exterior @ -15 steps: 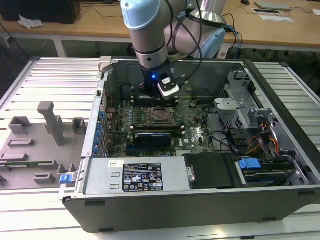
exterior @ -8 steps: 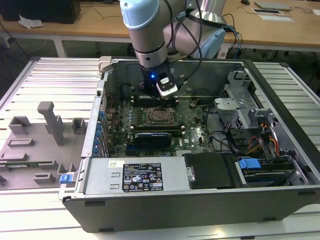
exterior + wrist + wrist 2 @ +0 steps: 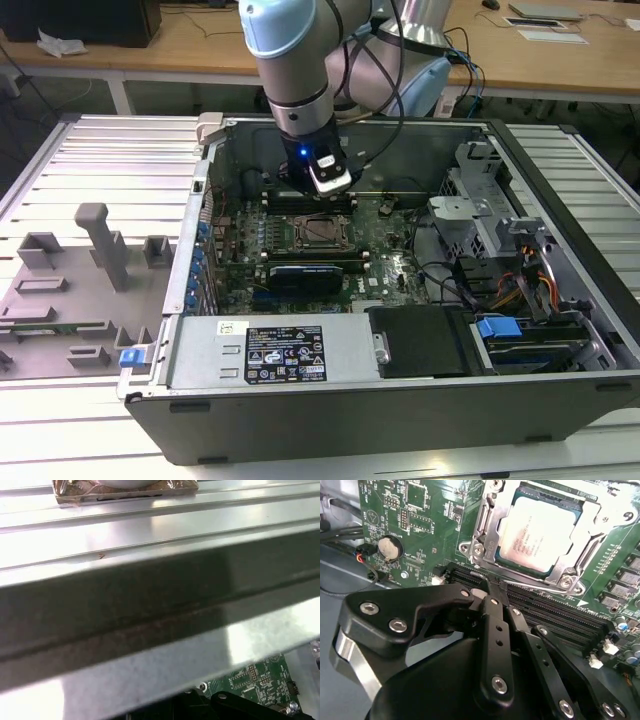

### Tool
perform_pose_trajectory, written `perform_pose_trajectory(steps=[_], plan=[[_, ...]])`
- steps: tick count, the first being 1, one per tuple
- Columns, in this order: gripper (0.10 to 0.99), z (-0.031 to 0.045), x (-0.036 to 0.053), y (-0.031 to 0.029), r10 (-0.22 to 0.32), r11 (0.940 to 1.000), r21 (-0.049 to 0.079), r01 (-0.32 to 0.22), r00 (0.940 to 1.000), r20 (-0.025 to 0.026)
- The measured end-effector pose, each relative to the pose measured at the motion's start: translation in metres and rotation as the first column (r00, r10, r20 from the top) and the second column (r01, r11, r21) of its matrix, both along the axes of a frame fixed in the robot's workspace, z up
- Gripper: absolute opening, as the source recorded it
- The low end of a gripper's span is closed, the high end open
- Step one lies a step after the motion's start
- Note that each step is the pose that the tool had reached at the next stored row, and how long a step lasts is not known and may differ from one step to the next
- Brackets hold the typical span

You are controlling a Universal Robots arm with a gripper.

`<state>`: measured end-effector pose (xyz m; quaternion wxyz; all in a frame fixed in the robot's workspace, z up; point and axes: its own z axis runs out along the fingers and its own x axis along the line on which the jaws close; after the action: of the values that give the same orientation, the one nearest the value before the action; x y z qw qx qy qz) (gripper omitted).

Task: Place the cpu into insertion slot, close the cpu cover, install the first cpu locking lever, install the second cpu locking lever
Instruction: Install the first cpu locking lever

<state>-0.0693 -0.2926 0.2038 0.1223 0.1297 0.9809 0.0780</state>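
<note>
My tool [image 3: 492, 591] has its fingers pressed together with nothing between them, and its tip is just over the black memory slots [image 3: 555, 610] beside the socket. The cpu [image 3: 540, 532] lies flat in the socket, toward the middle of the motherboard [image 3: 415, 510]. The cpu cover [image 3: 487, 527] lies down around it, framing its pale top. A thin silver lever [image 3: 540, 584] runs along the socket edge nearest the tool; I can't quite tell whether it is latched. In the exterior view the arm [image 3: 295, 60] stands over the open computer case [image 3: 400, 400] on the table [image 3: 110, 170].
</note>
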Motion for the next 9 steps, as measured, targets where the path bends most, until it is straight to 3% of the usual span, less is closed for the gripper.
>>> perform_pose_trajectory(steps=[9], plan=[[0.106,-0.0028,0.0,0.0028,-0.05,0.9988,0.0,0.05,0.9988,-0.0001]])
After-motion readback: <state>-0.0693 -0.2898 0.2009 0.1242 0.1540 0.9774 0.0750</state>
